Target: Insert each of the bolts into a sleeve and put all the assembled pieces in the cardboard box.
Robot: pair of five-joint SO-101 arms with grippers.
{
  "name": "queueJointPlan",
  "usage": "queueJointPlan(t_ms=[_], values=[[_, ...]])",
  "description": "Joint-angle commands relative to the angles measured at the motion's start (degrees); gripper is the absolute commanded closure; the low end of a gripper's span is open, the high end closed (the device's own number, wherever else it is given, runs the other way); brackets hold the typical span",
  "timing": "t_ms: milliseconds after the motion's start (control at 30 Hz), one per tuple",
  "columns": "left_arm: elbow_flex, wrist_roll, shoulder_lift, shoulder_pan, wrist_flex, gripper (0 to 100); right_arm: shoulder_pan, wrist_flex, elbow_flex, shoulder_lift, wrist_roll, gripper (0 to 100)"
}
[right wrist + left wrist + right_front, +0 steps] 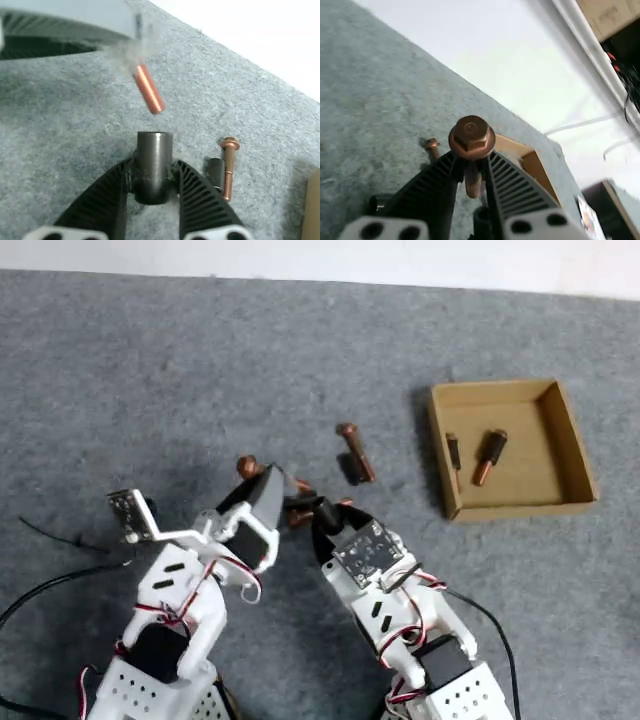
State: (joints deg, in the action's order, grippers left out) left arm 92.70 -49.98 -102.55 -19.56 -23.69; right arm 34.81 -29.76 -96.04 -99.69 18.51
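Two grippers [471, 162] [152, 172] hold one bolt [471, 137], one sleeve [154, 150].

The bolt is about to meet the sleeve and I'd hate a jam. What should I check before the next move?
1. Left claw clamps the bolt: ok.
2. Right claw clamps the sleeve, open end toward the bolt: ok.
3. Bolt tip near the opening: ok, apart.
4. Bolt in line with the sleeve: not ok, looks tilted.
5. Room in the cardboard box: ok.
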Motion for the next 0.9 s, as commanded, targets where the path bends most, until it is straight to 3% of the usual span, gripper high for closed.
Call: queueJointPlan(t_ms=[0,300,467,633,767,867], values=[[-1.63,2.11,-0.48,-1.89,0.09,100,-0.31,0.13,-6.55,-1.36,-0.26,99.4],[-1.80,2.02,-0.48,-4.35,-0.79,100,-0.22,0.31,-6.55,-1.36,-0.26,99.4],[-9.80,2.02,-0.40,-1.54,-7.38,100,-0.31,0.31,-6.55,-1.36,6.24,99.4],[-12.97,0.79,0.40,-1.27,-15.56,100,-0.31,0.31,-6.55,-1.36,6.51,99.4],[-12.88,0.88,7.25,7.52,-11.16,100,-0.57,0.13,-6.55,-1.36,6.59,99.4],[-14.81,2.02,19.47,11.91,-6.59,100,-0.57,0.13,-6.55,-1.27,6.59,99.4]])
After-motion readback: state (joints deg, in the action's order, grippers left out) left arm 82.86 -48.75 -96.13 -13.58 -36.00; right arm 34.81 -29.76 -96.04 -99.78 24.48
